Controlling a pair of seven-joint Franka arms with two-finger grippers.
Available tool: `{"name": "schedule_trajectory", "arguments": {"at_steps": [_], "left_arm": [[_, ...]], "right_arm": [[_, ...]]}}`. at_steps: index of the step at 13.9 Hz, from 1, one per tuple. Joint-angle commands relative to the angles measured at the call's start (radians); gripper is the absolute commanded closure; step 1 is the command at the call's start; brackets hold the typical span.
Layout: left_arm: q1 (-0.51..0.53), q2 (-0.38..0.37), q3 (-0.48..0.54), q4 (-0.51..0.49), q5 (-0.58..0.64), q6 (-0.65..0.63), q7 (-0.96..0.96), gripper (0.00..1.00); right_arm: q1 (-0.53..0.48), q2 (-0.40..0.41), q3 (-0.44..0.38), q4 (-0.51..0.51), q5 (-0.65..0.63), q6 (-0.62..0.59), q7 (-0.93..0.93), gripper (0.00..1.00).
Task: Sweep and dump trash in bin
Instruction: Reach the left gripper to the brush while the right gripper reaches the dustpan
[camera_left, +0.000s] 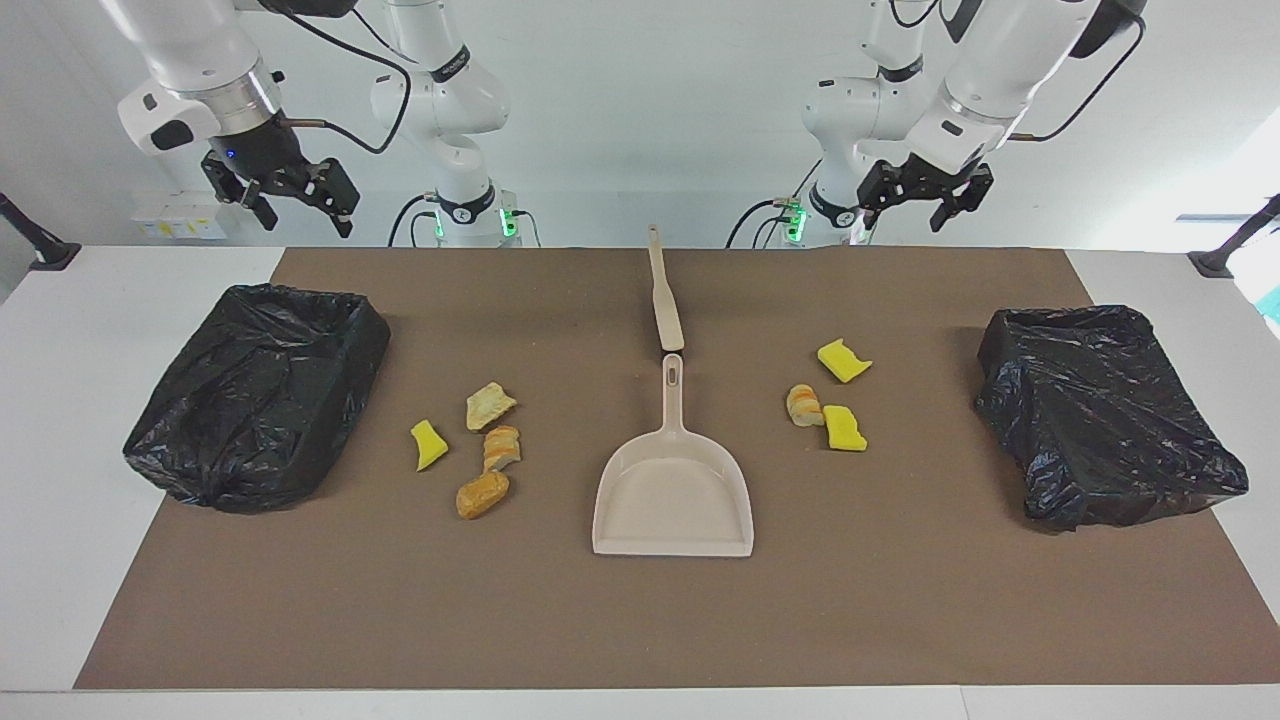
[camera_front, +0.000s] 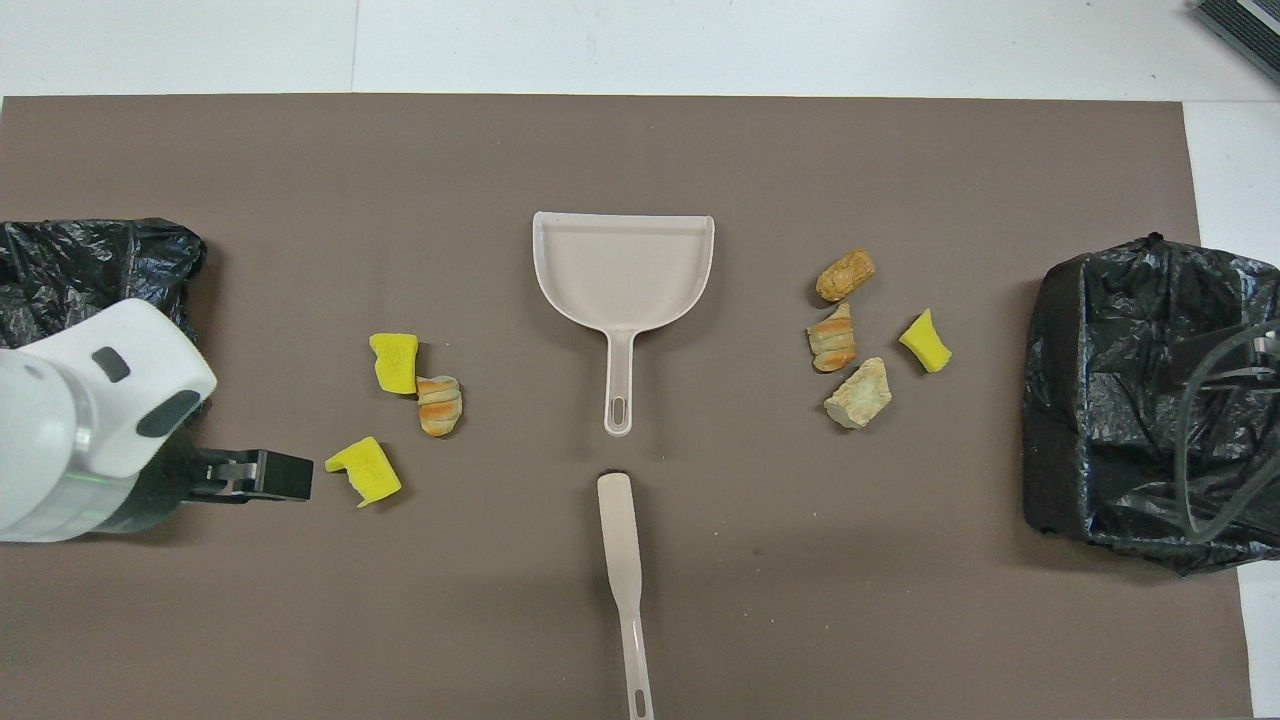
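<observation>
Facing view: dustpan (camera_left: 673, 500) at mid-surface, its handle pointing toward the robots, brush (camera_left: 663, 290) just nearer them. Trash: four bits (camera_left: 483, 447) beside the dustpan toward the right arm's end, three bits (camera_left: 830, 402) toward the left arm's end; a black-lined bin (camera_left: 258, 393) lies past each cluster. Left claw (camera_left: 918, 200) and right claw (camera_left: 288, 205), both raised, empty, jaws apart.
</observation>
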Motion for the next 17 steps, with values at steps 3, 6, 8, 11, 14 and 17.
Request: {"name": "schedule_trajectory", "arguments": {"at_steps": [3,6,8,11,14,17], "left_arm": [[-0.219,-0.033,0.007,-0.174,-0.012,0.219,-0.282,0.0],[-0.343,-0.033,0.007,-0.251,-0.01,0.3,-0.434,0.0],[-0.429,-0.014,0.007,-0.303,-0.012,0.361,-0.512,0.0],[-0.578,0.076,0.007,-0.371,-0.012,0.532,-0.686,0.0],[-0.662,0.196,0.007,-0.403,-0.012,0.69,-0.775,0.0],[-0.71,0.196,0.006,-0.44,-0.012,0.732,-0.803,0.0]], "right_arm": [[0.04,0.041,0.028,-0.005,0.01,-0.013,0.015,0.0],[0.066,0.122,0.082,0.016,0.01,0.033,0.031,0.0],[0.067,0.162,0.097,0.027,0.066,0.082,0.072,0.0],[0.131,0.225,0.099,0.025,0.068,0.163,0.125,0.0],[0.208,0.301,0.099,0.025,0.073,0.269,0.265,0.0],[0.277,0.375,0.099,0.03,0.068,0.363,0.366,0.0]]}}
